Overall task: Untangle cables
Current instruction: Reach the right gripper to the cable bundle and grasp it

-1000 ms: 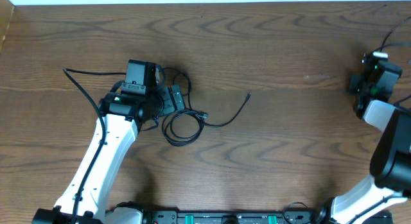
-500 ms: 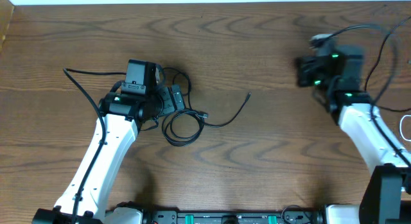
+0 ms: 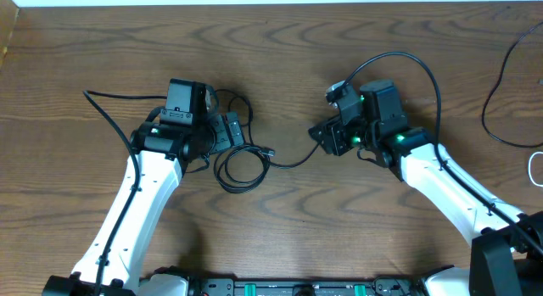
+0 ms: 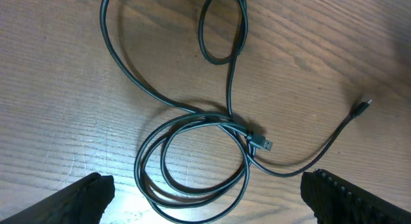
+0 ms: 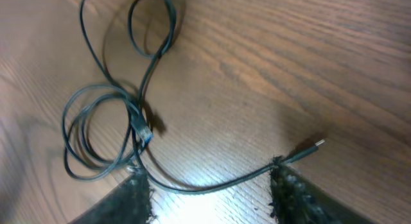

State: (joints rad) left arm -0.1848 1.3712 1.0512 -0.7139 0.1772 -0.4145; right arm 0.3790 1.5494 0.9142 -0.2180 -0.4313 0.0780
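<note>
Because the right gripper (image 5: 210, 179) hangs with its jaws parted and nothing clasped, well above the loose tail of the black cable (image 5: 244, 176), closing from here would catch only air. A cord pinched very near its tip might slide out at the first pull.

The worse risk, I judge, is a pull that is too long or too quick. The tail runs back into the coil (image 4: 212, 118) (several turns stacked on each other), right beside the cable's other plug (image 4: 260, 144). That plug could snag a strand and cinch the loops instead of freeing them.

The left gripper (image 4: 205, 185) is spread wide and empty above that coil and pins nothing, so the whole bundle might simply drag along the table (image 3: 382, 41). A small upper loop (image 4: 221, 57) looks twisted and may knot if tension reaches it.
</note>
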